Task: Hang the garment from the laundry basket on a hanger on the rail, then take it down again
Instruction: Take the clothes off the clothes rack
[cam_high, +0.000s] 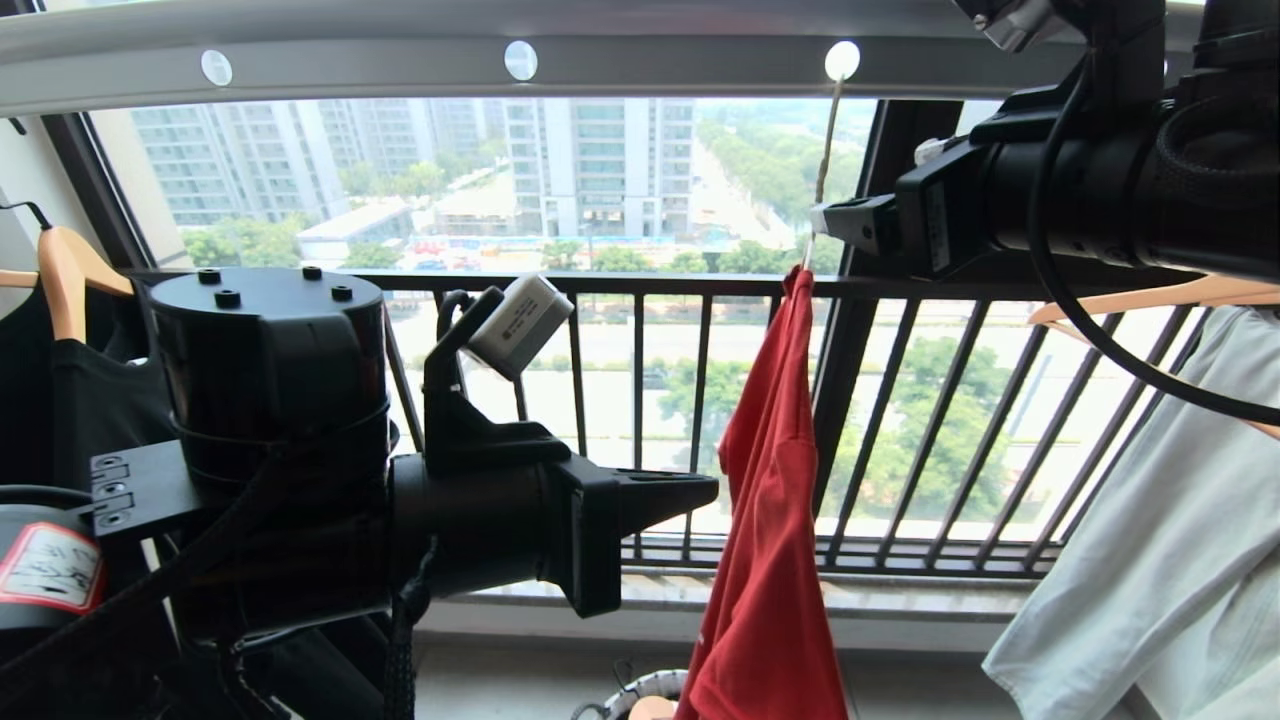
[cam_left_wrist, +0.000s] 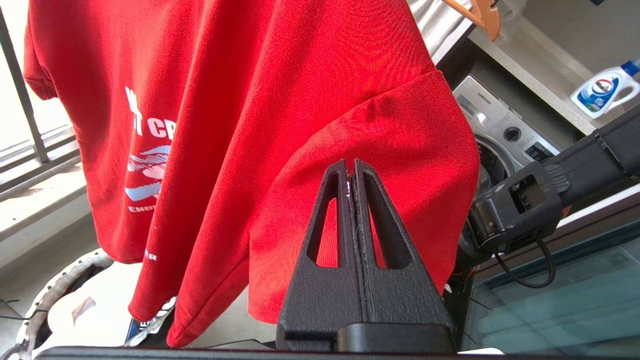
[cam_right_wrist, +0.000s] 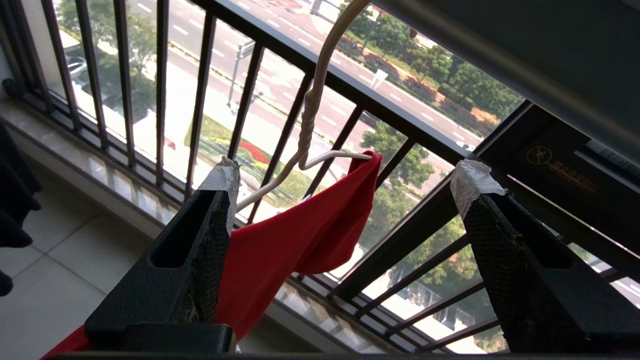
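Window railing (cam_high: 700, 420) behind red garment (cam_high: 770, 520), flanked by wooden hangers (cam_high: 70, 275).

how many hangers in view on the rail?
3. A white wire hanger in the middle holds the red T-shirt; a wooden hanger at far left carries a black shirt; another wooden hanger at right sits partly behind the right arm. More may be hidden.

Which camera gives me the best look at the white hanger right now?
The right wrist view: hanger neck and both arms show above the red shirt. The head view shows only its thin hook below the rail. The left wrist view shows none.
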